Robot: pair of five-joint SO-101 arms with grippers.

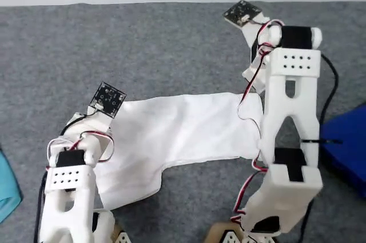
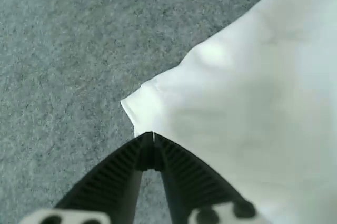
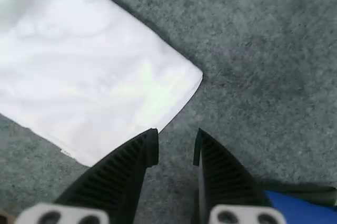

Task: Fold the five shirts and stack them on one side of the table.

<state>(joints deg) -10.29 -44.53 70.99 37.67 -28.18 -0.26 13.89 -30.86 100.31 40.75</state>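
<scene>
**White shirt flat between the two arms, open grey beyond**

I see the white fabric shirt (image 1: 183, 131) spread flat in the middle of the grey felt-covered bench (image 1: 143, 48). One part of it trails toward the near edge beside the left arm. Bare grey runs wide along the far side and out to the far left, and that is my open room. At the right edge lies a dark blue box (image 1: 346, 151), near the right arm. At the left edge a piece of teal cloth (image 1: 7, 188) lies well apart from the shirt.

The left arm is bent low over the shirt's left end. My left hand (image 2: 153, 138) has its jaws pressed together, with the tips right at the shirt's edge beside a corner. I can't tell whether any fabric is caught between them. The right arm stretches out over the shirt's right end. My right hand (image 3: 176, 142) is spread and hovers just off a corner of the shirt, over bare grey.

Count: one white shirt, one blue box, one teal cloth, two arms.
</scene>
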